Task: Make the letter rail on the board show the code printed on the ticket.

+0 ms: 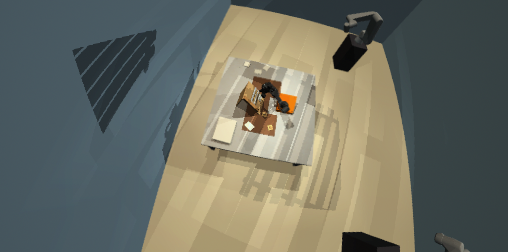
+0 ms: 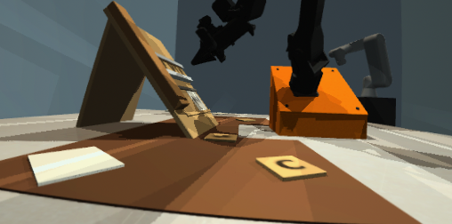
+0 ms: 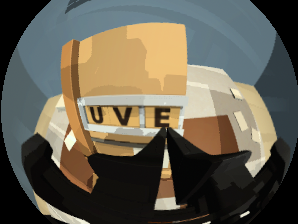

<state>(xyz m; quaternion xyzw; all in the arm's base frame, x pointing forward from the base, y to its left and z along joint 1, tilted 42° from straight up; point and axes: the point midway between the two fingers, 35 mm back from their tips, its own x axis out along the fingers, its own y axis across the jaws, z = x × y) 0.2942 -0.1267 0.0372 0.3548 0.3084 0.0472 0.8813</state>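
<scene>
Gripper [image 3: 164, 137] pressed together, empty, mid-frame below rail [image 3: 131, 116] reading UVE; C tile [image 2: 290, 167] lies lower right on tabletop [image 2: 391, 165].

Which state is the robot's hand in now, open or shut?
Shut and empty: in the wrist view the hand has its fingers meeting at a point before the rail, nothing between.

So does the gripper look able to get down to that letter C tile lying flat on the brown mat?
Probably yes. The C tile lies alone on the brown mat, nothing on or beside it, and the gripper hangs in the air, shut on nothing, near the slanted board. It would need to open first.
</scene>
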